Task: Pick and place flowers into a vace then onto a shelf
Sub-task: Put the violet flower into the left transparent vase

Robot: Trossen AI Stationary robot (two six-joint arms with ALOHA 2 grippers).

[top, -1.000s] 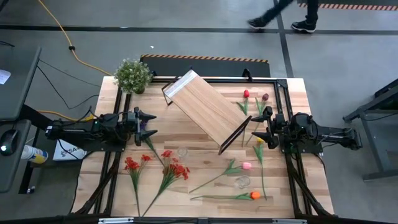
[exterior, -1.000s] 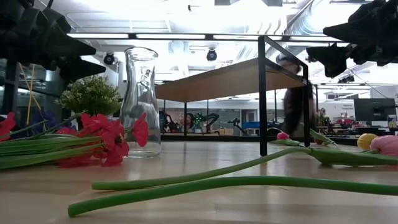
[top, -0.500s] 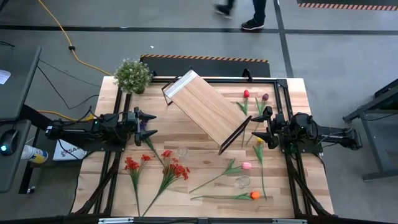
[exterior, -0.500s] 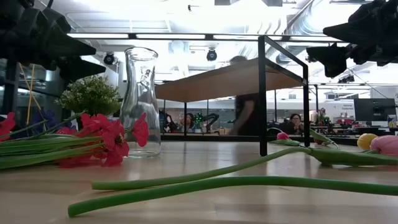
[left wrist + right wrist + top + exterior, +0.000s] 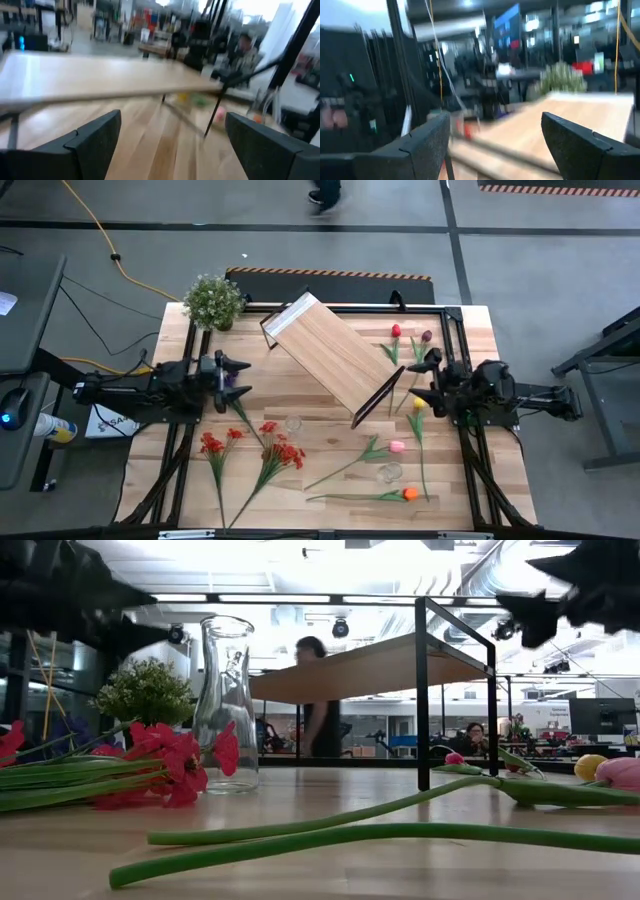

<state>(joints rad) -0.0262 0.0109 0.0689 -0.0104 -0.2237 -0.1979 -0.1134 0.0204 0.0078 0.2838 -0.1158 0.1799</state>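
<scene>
The left gripper [image 5: 240, 377] hangs above the left side of the table [image 5: 470, 330], its two fingers spread wide with nothing between them, pointing toward the middle. The right gripper [image 5: 418, 379] hangs above the right side, its fingers also spread and empty, pointing toward the shelf [image 5: 330, 355]. The shelf, a light wood board on thin black frame legs, stands askew across the back middle of the table, between the two grippers. The flowers lie flat on the tabletop. Red sprays [image 5: 280, 454] lie at the front left with their stems running toward the front edge, and a purple sprig [image 5: 231, 382] lies just under the left gripper. A pink tulip [image 5: 397, 446] and an orange tulip [image 5: 409, 494] lie at the front right, a yellow tulip [image 5: 417, 405] lies below the right gripper, and a red tulip [image 5: 395, 331] and a dark maroon tulip [image 5: 426, 337] lie near the back right, beside the shelf's end. A clear glass vase [image 5: 226, 705] stands upright in the front middle of the table, empty, with red blossoms [image 5: 170, 760] lying just in front of it in the low view. A bushy green potted plant [image 5: 213, 300] stands at the back left corner. In the room behind the table a person [image 5: 320, 715] shows beneath the shelf board in the low view.
</scene>
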